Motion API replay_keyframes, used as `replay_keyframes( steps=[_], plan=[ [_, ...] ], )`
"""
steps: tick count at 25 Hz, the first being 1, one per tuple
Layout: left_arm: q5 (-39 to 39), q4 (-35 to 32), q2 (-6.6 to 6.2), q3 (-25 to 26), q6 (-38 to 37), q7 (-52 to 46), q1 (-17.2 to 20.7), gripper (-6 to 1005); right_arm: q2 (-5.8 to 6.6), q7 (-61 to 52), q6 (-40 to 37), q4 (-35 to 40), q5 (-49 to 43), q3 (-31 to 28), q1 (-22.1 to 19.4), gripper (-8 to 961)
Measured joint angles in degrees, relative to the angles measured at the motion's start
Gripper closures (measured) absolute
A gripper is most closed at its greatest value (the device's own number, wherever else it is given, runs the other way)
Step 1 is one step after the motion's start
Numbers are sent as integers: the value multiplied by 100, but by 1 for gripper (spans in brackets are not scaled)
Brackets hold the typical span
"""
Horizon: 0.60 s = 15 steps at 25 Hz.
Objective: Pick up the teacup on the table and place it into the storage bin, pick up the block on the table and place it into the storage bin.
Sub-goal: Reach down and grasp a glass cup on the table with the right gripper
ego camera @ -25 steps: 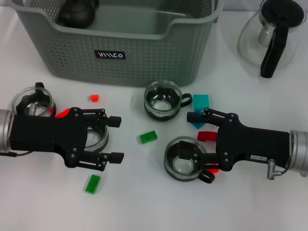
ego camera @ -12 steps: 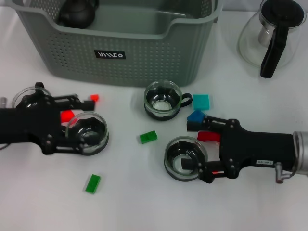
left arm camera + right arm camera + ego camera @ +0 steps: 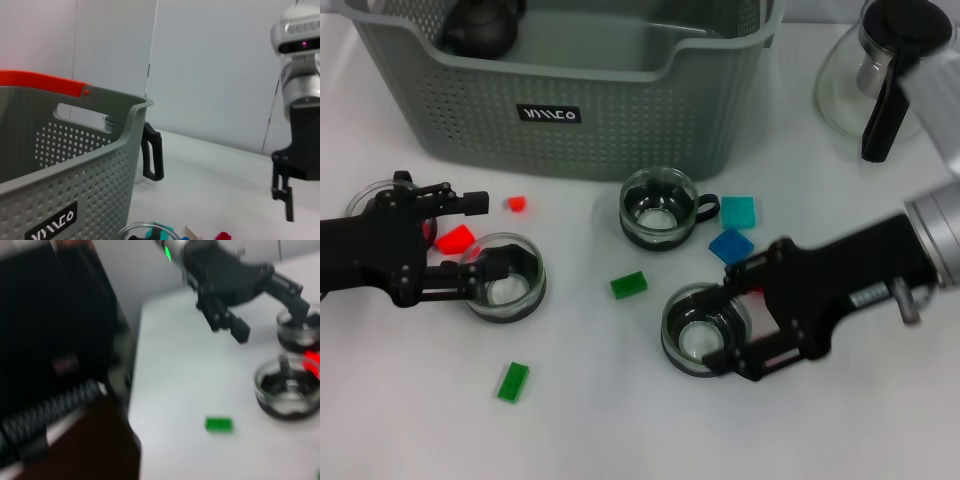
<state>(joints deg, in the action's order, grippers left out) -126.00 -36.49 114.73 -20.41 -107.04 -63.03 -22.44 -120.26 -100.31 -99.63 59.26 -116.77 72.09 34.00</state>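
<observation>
Cups on the bench: three loose in front of the bin (image 3: 620,130), plus one half hidden under the left arm at the far left edge. Left gripper (image 3: 485,235) hangs above the left cup, fingers pointing toward the robot's right, jaws apart: near finger over the bowl, far finger beyond the cup beside the red block (image 3: 455,238). Not yet closed on it, as far as head view shows. Right gripper (image 3: 740,315) likewise open, fingers well above the right cup (image 3: 703,328), arm angled in from the robot's right. Middle cup (image 3: 658,208) stands untouched just before the bin wall, handle toward the teal block (image 3: 738,211).

Key relation: bin lies straight ahead of both cups, away from the robot. Each cup sits below its own arm's fingertips, so each arm is nearest to its own cup. Judgement: lower, close, lift over the rim, release.

Blocks scattered: blue block (image 3: 731,245), two green, small red one near the bin. Teapot (image 3: 888,70) stands right of the bin.

Left wrist view gives bin rim height and the right arm upright beyond it; head view does not. Right wrist view shows the left gripper (image 3: 265,305) over its cups, and a green block (image 3: 219,424)
</observation>
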Motion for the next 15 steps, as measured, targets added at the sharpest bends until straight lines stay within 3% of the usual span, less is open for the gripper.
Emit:
replay_keyframes(
  steps=[2,6,11,15],
  plan=[
    [13,34,7,5,36,-1,1,171,-3,-509,-5,333,-443,152,276,128],
    [23,63,49,112,111,0,3,172,-36,-1458,-270,419,-1608,241,1275,206],
    [28,134,76,238,233,-1,19,172,-94,-1730,-370,495,-1995,769,1748,218],
    [30,137,76,300,233,0,45,171,-132,-1769,-313,630,-2000,1209,1847,225]
  ],
)
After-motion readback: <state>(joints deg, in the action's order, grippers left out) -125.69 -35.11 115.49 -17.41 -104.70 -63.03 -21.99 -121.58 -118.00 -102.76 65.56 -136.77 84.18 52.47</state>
